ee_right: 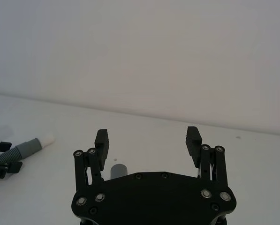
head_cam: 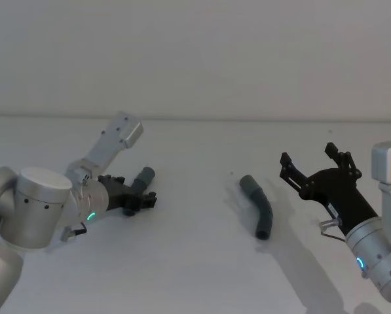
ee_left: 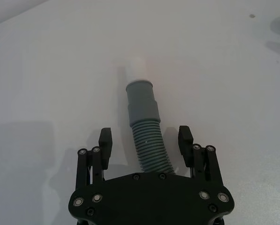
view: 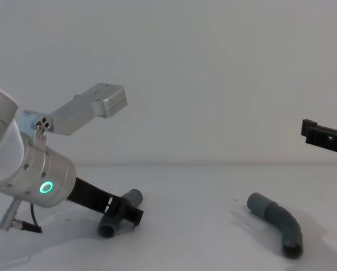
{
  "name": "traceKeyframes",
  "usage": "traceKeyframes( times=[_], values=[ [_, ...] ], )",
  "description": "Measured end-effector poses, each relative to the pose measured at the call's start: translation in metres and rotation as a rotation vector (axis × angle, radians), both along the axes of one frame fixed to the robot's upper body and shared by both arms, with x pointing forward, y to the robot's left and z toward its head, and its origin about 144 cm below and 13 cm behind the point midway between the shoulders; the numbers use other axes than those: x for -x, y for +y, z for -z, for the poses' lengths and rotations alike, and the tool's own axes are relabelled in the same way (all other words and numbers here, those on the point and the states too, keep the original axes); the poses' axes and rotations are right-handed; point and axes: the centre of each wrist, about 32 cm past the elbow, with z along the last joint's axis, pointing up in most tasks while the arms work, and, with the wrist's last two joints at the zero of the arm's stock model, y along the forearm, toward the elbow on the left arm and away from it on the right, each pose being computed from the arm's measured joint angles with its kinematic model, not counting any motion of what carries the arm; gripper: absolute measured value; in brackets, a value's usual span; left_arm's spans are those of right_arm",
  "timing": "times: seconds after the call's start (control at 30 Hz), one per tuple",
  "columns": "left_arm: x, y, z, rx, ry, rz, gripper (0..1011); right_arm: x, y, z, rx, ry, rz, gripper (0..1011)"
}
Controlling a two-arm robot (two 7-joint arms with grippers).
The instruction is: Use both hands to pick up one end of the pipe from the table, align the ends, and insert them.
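- On the left part of the plain matte white table [head_cam: 195, 281], the black angular left gripper [head_cam: 140, 196] [ee_left: 145, 136] sits low. Its toothed fingers [ee_left: 105, 140] are spread to either side of a dark-grey ribbed pipe piece [head_cam: 145, 175] [ee_left: 149, 145] [view: 133, 197], with a sliver of gap on each side (straddling it, not pinching).
- That piece rests on the table and runs forward out of the claw: the ribbed middle lies between the fingers, then a smooth grey cuff [ee_left: 142, 101], then a narrower white tip [ee_left: 139, 66] pointing away.
- In the left wrist view the gripper's black body covers the piece's near end.
- Behind the claw, the silver cylindrical arm carries a glowing green ring light [view: 46, 187].
- Over the table's right part, the black right gripper [head_cam: 308, 156] [ee_right: 147, 136] hangs above the surface, its toothed fingers wide apart and holding nothing.
- A dark-grey bent pipe piece [head_cam: 260, 208] [view: 278, 217] lies flat between the two grippers, near the right one and apart from it, with its dark end [head_cam: 263, 234] toward the robot.
- In the right wrist view that gripper's body hides most of the bent piece; one grey cuff [ee_right: 117, 169] peeks past it.
- A stretch of white table separates the two pieces, which lie well apart; a pale wall [head_cam: 195, 52] rises behind.
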Motion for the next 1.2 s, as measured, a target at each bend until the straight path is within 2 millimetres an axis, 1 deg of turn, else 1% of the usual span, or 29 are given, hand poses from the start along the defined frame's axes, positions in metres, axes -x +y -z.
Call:
traceKeyframes(
  times=[1.2],
  values=[
    [0.0001, 0.0, 0.0002, -0.004, 0.002, -0.003, 620, 0.0004, 0.0004, -0.0002, -0.001, 0.002, -0.001, 1001]
  ],
)
